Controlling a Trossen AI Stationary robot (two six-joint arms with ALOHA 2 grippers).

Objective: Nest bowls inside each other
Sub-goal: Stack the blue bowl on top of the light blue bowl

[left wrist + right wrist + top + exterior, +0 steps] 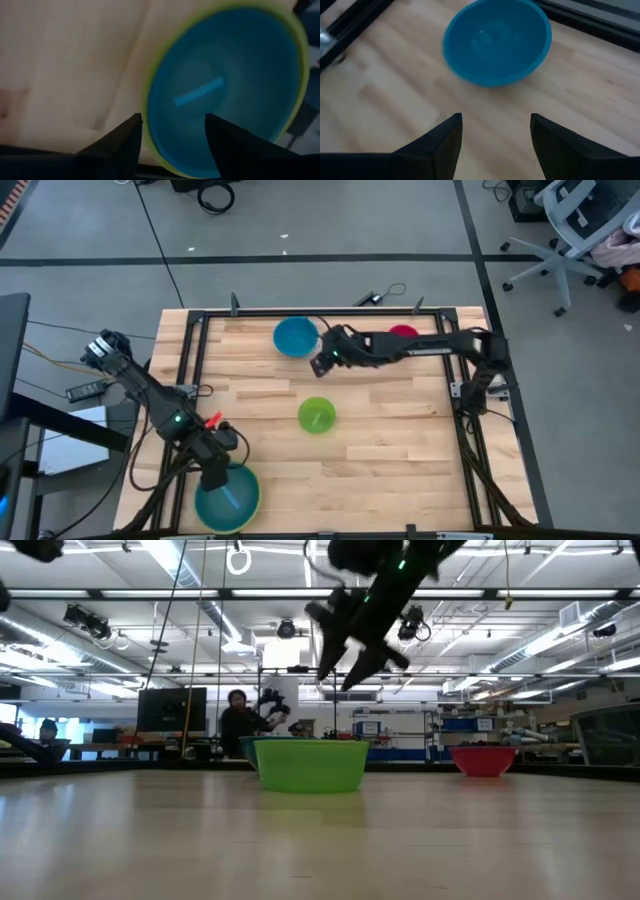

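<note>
At the table's near left, a light blue bowl (225, 90) sits nested in a lime green bowl (301, 65), stack (228, 500). My left gripper (172, 132) hangs open over the stack's rim (213, 477), fingers pointing down, touching nothing. A teal-blue bowl (295, 336) stands on its base at the far middle. My right gripper (320, 364) is open in the air just beside it (495, 132), slanting down toward that bowl (497, 40). A small green bowl (317, 415) stands mid-table. A magenta-red bowl (403, 332) stands far right, partly hidden by my right arm.
Black frame rails (190, 360) run along the table's left, far and right sides. Cables and a small red-tipped thing (212, 421) lie beside my left arm. Bare wood (400, 470) spreads across the near right. A person (237, 720) is in the room beyond.
</note>
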